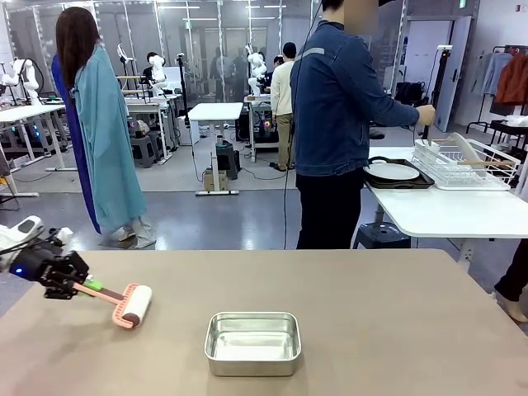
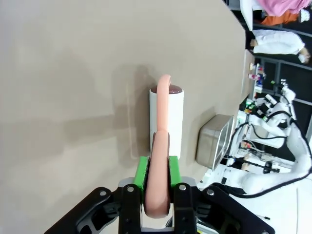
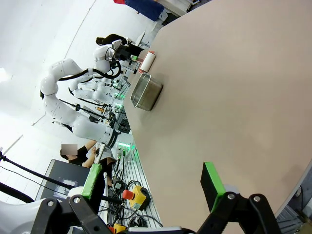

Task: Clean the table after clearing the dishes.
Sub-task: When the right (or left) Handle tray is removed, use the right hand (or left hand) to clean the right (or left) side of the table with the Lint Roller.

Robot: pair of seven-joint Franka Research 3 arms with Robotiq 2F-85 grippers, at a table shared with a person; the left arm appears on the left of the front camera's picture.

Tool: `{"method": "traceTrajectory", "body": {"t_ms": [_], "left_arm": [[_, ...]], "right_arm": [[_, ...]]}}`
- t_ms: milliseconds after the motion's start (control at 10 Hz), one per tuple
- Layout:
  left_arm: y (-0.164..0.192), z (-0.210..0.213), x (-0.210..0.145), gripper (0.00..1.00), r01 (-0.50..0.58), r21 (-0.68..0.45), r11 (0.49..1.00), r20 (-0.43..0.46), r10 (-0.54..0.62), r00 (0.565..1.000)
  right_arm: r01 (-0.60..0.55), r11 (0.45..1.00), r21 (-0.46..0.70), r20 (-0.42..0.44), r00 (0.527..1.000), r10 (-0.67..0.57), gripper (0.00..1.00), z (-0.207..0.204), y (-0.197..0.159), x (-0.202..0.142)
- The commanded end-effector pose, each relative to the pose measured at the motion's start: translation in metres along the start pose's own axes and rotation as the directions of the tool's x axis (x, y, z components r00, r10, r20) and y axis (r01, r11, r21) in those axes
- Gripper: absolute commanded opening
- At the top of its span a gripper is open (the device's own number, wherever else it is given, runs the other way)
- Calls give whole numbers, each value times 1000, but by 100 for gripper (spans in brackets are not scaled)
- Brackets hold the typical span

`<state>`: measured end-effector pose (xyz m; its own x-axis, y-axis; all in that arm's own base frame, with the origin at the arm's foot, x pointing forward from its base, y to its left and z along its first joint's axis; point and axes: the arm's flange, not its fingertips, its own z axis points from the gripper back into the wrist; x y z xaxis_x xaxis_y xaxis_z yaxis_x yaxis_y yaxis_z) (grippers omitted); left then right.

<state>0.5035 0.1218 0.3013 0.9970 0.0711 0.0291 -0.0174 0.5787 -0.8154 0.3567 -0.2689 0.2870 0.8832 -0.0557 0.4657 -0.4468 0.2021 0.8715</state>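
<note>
Left wrist view: my left fingers (image 2: 142, 171) clamp lint roller (image 2: 166, 122); right fingers (image 3: 213, 179) wide. Hold drum flat on table (image 2: 73, 73).

Robotics lab, white worktables (image 1: 216, 111), emergency-stop button (image 3: 128, 194)

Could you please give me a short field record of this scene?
Lint roller: white roll appears to rest on the table, left side
Left tool: shut on its pink handle
Right tool: open, holding nothing
Steel pan: near the table's middle, looks empty
Plate: on a dark tray on the white side table, by the person
</note>
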Motion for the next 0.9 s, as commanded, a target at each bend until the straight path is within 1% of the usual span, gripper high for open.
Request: {"method": "traceTrajectory", "body": {"t_ms": [0,300,400,500,700,800], "left_arm": [[46,24,-6,21,-17,84,996,-11,18,1000],[67,83,-21,21,-12,134,991,-23,15,1000],[68,102,-24,21,-16,107,994,-25,19,1000],[67,116,-26,21,-12,145,989,-6,14,1000],[52,143,-37,21,-11,196,980,20,7,1000],[34,154,-49,21,-2,248,969,28,-5,1000]], "right_arm": [[3,1000,-13,-12,1000,-3,100,-1,4,0],[3,1000,-13,-12,1000,-3,100,-1,4,0],[3,1000,-13,-12,1000,-3,100,-1,4,0],[3,1000,-13,-12,1000,-3,100,-1,4,0],[3,1000,-13,-12,1000,-3,100,-1,4,0],[3,1000,-13,-12,1000,-3,100,-1,4,0]]}}
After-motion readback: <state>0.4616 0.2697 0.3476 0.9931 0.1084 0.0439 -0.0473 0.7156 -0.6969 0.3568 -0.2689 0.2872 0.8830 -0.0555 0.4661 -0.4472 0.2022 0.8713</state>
